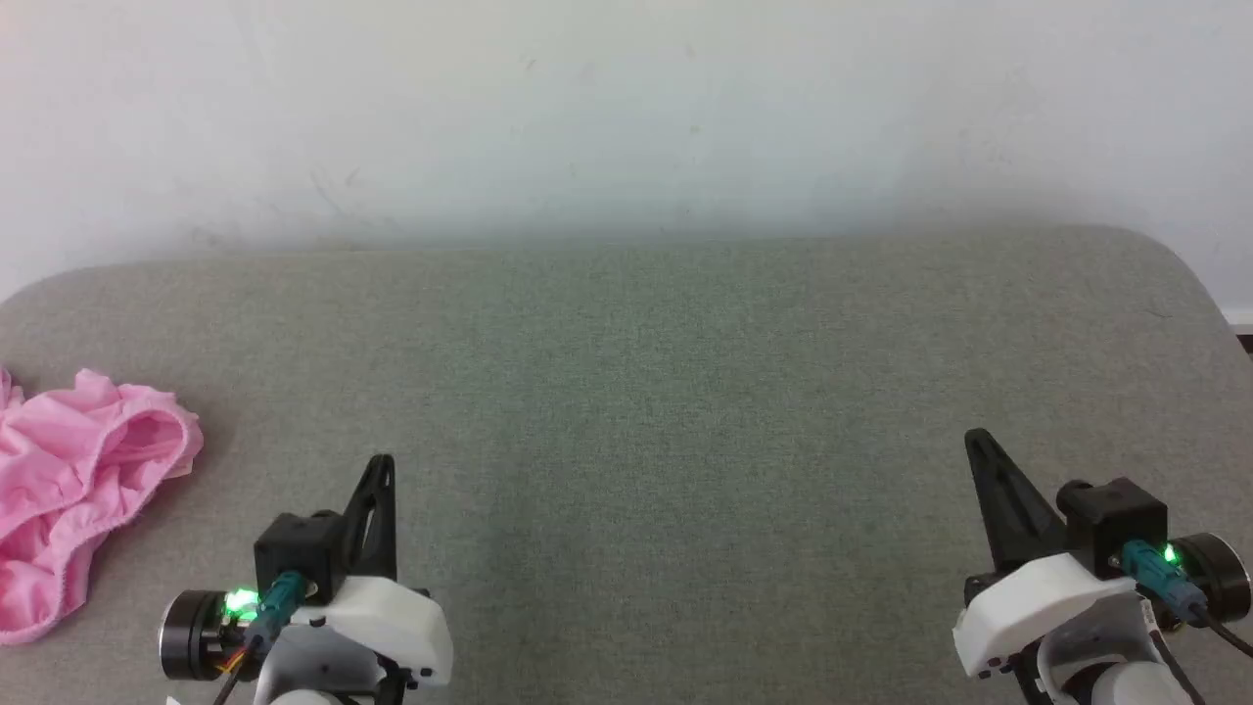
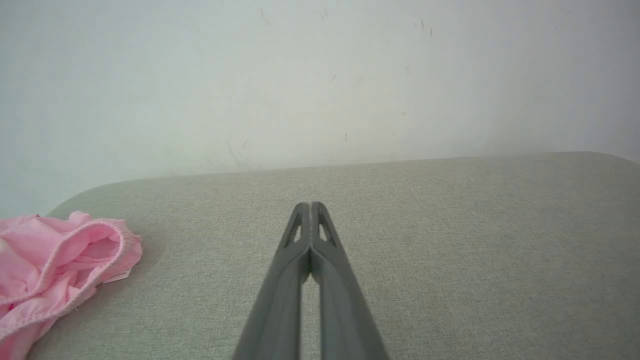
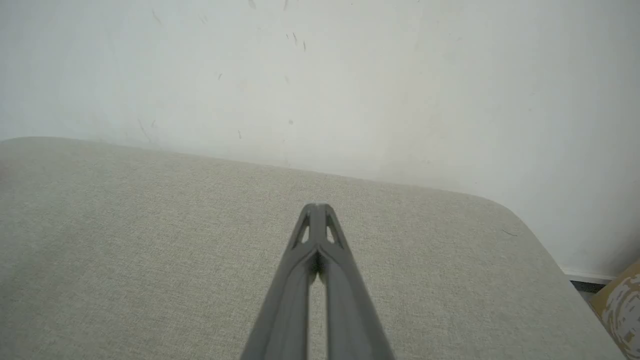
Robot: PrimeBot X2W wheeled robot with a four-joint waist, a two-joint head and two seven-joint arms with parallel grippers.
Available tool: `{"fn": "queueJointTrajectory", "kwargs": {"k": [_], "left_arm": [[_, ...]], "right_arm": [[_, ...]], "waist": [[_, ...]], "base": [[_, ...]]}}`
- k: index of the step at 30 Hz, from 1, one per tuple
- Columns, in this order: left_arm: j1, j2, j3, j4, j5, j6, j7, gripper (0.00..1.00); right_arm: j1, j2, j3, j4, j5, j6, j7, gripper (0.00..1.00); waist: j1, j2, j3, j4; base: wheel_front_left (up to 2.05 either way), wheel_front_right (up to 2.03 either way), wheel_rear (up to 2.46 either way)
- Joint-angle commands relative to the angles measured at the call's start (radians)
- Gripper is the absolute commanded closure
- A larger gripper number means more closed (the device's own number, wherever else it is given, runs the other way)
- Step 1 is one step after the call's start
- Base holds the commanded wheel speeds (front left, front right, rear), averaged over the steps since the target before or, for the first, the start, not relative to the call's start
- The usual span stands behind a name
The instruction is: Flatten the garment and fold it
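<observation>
Surface: a tabletop [image 1: 666, 392] covered in woven grey-green cloth, flat, with rounded far corners; its far edge meets the wall
Room: a pale wall [image 1: 626, 108], plain, with faint scuffs and small dark marks; in the right wrist view a white skirting strip [image 3: 585, 275] runs along the foot of the wall past the right corner, and a yellow-and-white patterned item [image 3: 620, 310] shows below that corner, too cut off to identify
Garment: bright pink garment [image 1: 78, 490] lying crumpled in a heap at the left edge of the tabletop, partly cut off by the frame; gathered elastic edge turned up and open toward the middle [image 2: 55, 260]; a small white label [image 2: 117, 276] peeks out beneath its right-hand fold
Left fingers: left fingers [image 1: 383, 468] pressed together along their tips, nothing between them [image 2: 310, 207]; above the tabletop; the garment lies near, off to their left, not touching
Right fingers: right fingers [image 1: 979, 446] likewise closed tip to tip and empty [image 3: 316, 210]; near the right side of the tabletop, well apart from the garment
</observation>
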Motion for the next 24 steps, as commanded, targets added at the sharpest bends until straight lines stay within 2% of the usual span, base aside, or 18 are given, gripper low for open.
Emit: {"fn": "queueJointTrajectory", "kwargs": {"k": [1, 18, 19, 24], "left_arm": [[-0.013, -0.003, 0.005, -0.005, 0.006, 0.007, 0.000, 1.00], [-0.013, -0.003, 0.005, -0.005, 0.006, 0.007, 0.000, 1.00], [0.000, 0.000, 0.000, 0.000, 0.000, 0.000, 0.000, 0.00], [-0.001, 0.000, -0.006, 0.006, -0.007, -0.003, -0.005, 0.00]], "right_arm": [[-0.014, 0.004, -0.002, 0.001, -0.007, -0.001, 0.000, 1.00], [-0.014, 0.004, -0.002, 0.001, -0.007, -0.001, 0.000, 1.00], [0.000, 0.000, 0.000, 0.000, 0.000, 0.000, 0.000, 0.00], [0.003, -0.001, -0.001, 0.003, 0.005, 0.000, -0.005, 0.00]], "waist": [[0.0000, 0.0000, 0.000, 0.000], [0.0000, 0.0000, 0.000, 0.000], [0.0000, 0.0000, 0.000, 0.000], [0.0000, 0.0000, 0.000, 0.000]], "base": [[0.00, 0.00, 0.00], [0.00, 0.00, 0.00], [0.00, 0.00, 0.00], [0.00, 0.00, 0.00]]}}
